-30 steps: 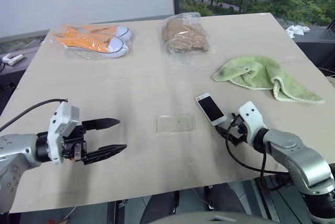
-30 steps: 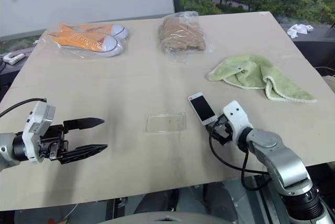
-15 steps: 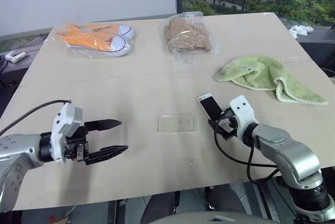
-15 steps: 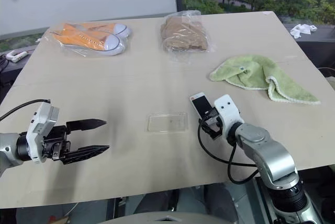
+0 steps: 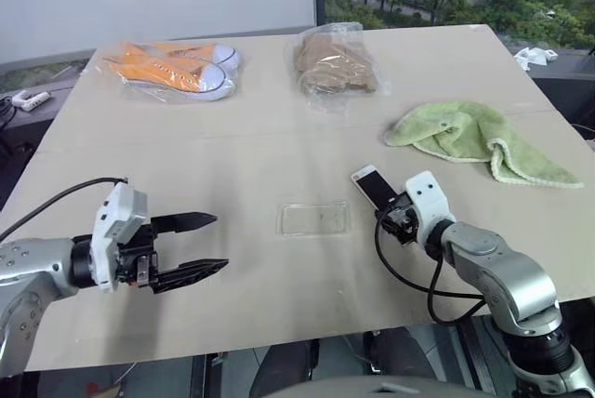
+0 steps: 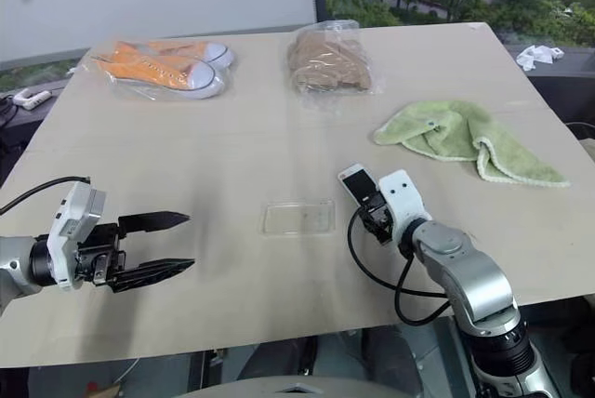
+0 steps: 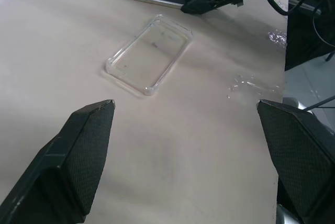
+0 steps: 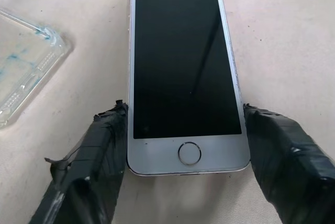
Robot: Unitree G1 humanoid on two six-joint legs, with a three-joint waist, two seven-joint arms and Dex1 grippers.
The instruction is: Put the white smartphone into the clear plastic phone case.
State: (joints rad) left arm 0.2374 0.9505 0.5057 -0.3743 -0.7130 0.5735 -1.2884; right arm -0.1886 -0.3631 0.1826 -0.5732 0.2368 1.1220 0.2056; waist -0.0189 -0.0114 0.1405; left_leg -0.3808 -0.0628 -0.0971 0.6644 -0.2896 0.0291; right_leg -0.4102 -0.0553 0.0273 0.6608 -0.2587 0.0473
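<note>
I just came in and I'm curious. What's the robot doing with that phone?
The right hand has a finger on each side of the white phone, which lies flat on the table. It looks ready to grab it. The clear case lies apart from the phone, with nothing in it. The left hand hovers open, away from both.

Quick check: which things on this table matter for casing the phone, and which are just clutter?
Job: white smartphone, between the right gripper fingers; clear plastic phone case.

Clutter: bagged orange sneakers, bagged tan cloth, green towel.
</note>
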